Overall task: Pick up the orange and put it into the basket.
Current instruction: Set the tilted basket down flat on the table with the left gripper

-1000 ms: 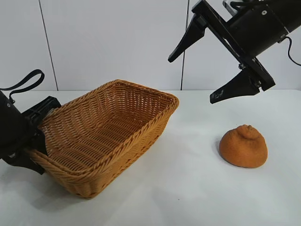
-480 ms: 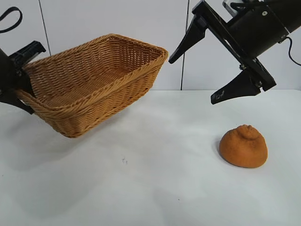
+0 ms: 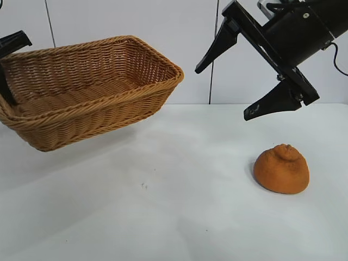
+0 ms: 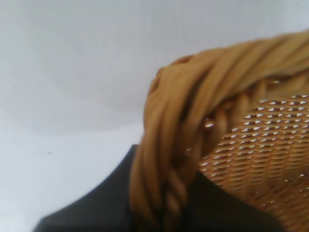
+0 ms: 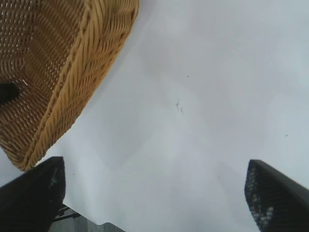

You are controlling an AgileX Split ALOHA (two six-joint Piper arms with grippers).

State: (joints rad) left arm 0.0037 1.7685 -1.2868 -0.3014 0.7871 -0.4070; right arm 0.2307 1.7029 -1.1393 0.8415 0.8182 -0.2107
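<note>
1. The basket [image 3: 89, 89] hangs in the air above the white table [image 3: 179, 217], at about ten o'clock in the exterior view; it is tilted, its open mouth turned up and toward the camera; its shadow lies on the table beneath it.
2. The left gripper [image 3: 8, 68] is at the far nine o'clock edge of that view, mostly cut off; its dark fingers [image 4: 96, 208] are nipped narrow on the basket's braided rim, one inside and one outside the wall, and they carry the basket.
3. The orange [image 3: 281, 169] sits on the table at about four o'clock, puckered knob up; it is well apart from the basket, with bare table between the two.
4. The right gripper [image 3: 239, 89] hangs at about one o'clock, above the orange and a little toward the basket, pointing down at a slant; its jaws stand wide and hold nothing; it touches neither orange nor basket.
5. Behind the table stands a pale panelled wall [image 3: 119, 49] with dark vertical seams; a black cable [image 3: 338, 60] loops off the right arm at the three o'clock edge.
6. A few small dark specks [image 3: 144, 186] mark the table near its middle; nothing stands between the orange and the basket.
</note>
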